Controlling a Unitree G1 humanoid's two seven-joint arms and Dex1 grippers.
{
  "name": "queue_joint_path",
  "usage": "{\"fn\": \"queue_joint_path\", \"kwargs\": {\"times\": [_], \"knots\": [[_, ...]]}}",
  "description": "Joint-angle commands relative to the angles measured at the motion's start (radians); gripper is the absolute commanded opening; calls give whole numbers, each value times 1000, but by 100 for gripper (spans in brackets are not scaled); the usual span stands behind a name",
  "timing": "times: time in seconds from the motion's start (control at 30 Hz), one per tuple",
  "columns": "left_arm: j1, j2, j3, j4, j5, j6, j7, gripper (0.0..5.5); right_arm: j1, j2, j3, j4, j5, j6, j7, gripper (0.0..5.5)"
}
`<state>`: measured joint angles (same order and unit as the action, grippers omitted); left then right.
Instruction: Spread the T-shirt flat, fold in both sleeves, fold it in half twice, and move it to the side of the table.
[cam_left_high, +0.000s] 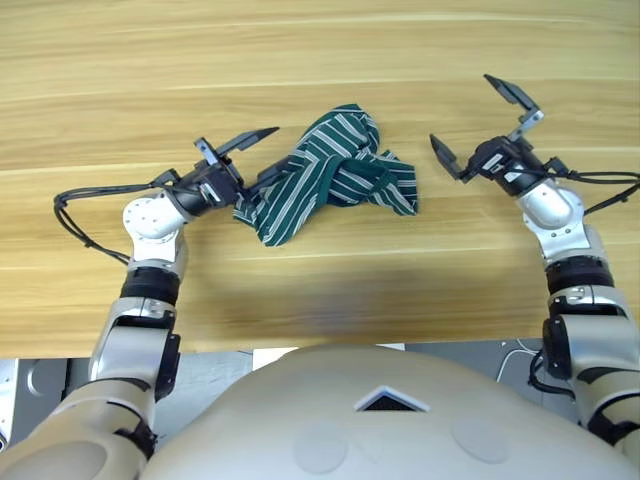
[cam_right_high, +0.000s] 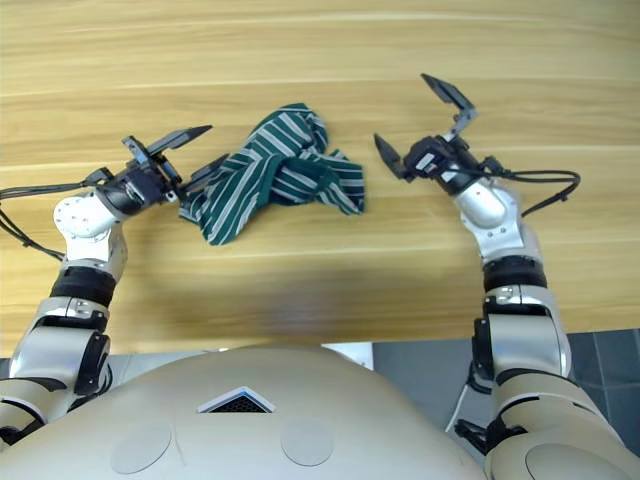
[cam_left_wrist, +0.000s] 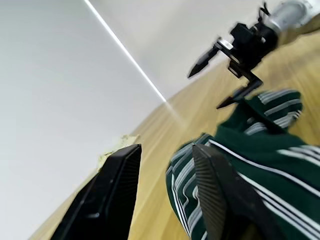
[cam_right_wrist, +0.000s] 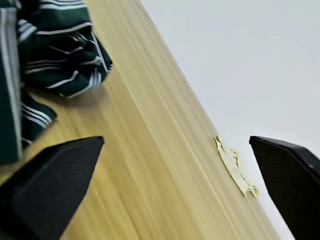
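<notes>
T-shirt (cam_left_high: 330, 172) lying bunched on table (cam_left_high: 400, 50), toward near edge. Left gripper (cam_left_high: 262, 155) sitting part open, one finger touching cloth. Right gripper (cam_left_high: 462, 110) hanging wide open beside it, apart.

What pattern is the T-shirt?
The T-shirt is dark green with thin white stripes, clearest in the left eye view.

The crumpled dark green, white-striped T-shirt (cam_left_high: 330, 175) is soft, matt cloth. The light wooden worktop (cam_left_high: 300, 60) under it looks smooth and faintly glossy, with long grain. At the shirt's nine and three o'clock, the left gripper (cam_left_high: 262, 155) and right gripper (cam_left_high: 462, 110) are matt black plastic.
</notes>
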<state>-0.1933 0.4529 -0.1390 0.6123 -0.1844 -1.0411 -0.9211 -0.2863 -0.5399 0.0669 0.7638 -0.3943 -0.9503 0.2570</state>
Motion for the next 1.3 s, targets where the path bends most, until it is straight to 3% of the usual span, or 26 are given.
{"fn": "queue_joint_path", "kwargs": {"times": [0.03, 0.43, 0.73, 1.0, 1.2, 1.3], "knots": [[36, 55, -12, 29, 78, 13, 8, 190, 2, -8, 43, -4, -12, -16, -6, 538], [84, 151, -34, 62, 163, 39, 26, 190, 22, 20, 156, -48, 68, -78, 65, 538], [39, 201, -88, 188, 451, 74, 209, 190, 17, -1, 243, 19, -66, 6, 62, 538], [37, 289, -213, 151, 625, 119, 233, 190, -46, -101, 313, 161, -239, 191, -96, 538], [-102, 458, -213, 180, 771, 266, 343, 190, -74, -197, 287, 201, -258, 385, -254, 538], [-121, 487, -189, 128, 751, 285, 373, 190, -68, -195, 291, 178, -238, 392, -265, 538]]}}
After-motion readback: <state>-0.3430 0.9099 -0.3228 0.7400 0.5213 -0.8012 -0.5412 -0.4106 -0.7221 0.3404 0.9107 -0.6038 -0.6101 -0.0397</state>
